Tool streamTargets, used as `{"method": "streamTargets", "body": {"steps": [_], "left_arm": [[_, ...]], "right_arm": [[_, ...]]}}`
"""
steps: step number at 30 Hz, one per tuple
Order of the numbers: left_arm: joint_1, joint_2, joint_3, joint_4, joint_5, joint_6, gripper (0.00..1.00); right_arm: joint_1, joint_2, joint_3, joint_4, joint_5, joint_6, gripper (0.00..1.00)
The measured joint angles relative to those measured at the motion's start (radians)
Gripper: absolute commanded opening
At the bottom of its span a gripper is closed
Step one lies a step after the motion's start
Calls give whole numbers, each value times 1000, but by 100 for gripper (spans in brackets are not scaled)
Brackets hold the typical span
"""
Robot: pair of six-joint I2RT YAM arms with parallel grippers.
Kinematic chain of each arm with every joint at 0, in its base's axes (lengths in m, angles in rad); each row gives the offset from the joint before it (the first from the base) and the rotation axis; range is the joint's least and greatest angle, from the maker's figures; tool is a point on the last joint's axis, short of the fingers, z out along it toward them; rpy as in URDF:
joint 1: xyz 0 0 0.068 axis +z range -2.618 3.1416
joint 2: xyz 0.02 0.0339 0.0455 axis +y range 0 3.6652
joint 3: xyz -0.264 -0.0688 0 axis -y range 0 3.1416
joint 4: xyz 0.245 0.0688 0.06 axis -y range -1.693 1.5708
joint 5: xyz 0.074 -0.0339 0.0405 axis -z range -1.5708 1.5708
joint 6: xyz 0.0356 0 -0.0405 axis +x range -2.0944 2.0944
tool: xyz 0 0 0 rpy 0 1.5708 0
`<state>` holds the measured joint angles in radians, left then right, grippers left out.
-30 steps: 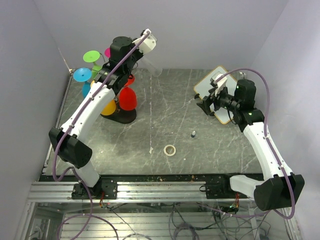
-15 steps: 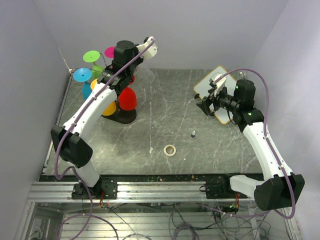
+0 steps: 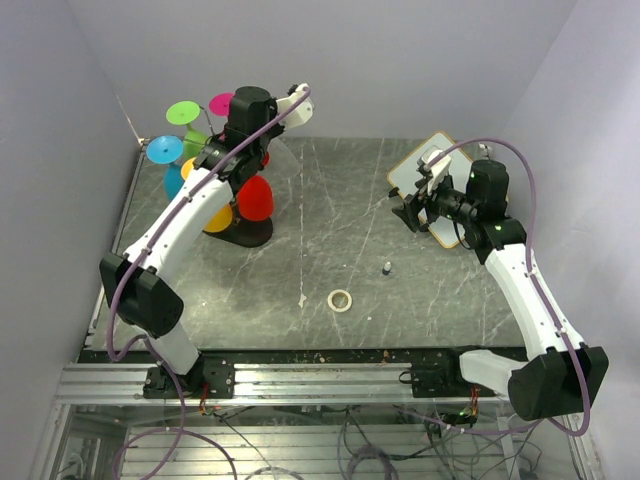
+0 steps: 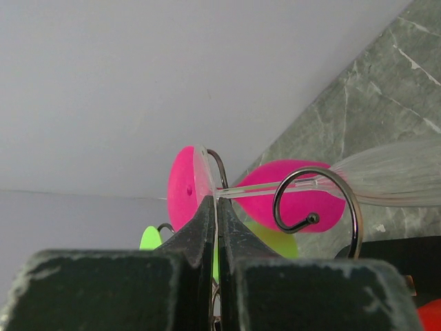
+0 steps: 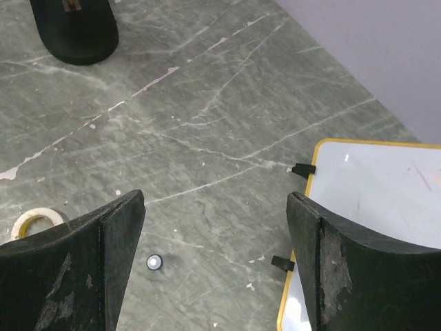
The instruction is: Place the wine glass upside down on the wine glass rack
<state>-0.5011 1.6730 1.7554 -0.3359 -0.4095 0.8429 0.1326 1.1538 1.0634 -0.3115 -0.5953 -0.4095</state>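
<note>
At about ten o'clock on the grey marbled table [image 3: 330, 230], the overhead view shows the thin dark wire wine glass rack [image 3: 243, 234] on its flat black oval base. It is hung with coloured glasses [image 3: 255, 198] in green, pink, blue, red and yellow, and the left arm's wrist covers its top. From up there the task's glass is only a faint shimmer at the wrist's three o'clock.

The left wrist camera shows what that view hides. The left gripper [image 4: 216, 210] has its fingers pressed together on the thin round foot of the clear, colourless wine glass [image 4: 389, 172], seen edge-on. From that pinch the glass lies almost level toward three o'clock. Its slim stem crosses inside the loop of a curled wire hook [image 4: 356, 217], and its long bowl lies beyond the hook, over the table. Whether stem and wire touch cannot be told. A pink glass [image 4: 296, 203] hangs just behind.

Near six o'clock lie a small pale tape roll [image 3: 340, 300] and a tiny dark cap [image 3: 386, 267]. At two o'clock the right gripper [image 5: 213, 207] is spread wide on nothing, beside a white board with a yellow rim [image 5: 386, 186].
</note>
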Motion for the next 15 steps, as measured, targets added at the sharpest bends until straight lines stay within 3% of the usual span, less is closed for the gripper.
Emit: {"method": "streamTargets", "body": {"steps": [15], "left_arm": [[0, -43, -3, -73, -6, 6, 7]], "right_arm": [[0, 2, -7, 0, 0, -11, 84]]}}
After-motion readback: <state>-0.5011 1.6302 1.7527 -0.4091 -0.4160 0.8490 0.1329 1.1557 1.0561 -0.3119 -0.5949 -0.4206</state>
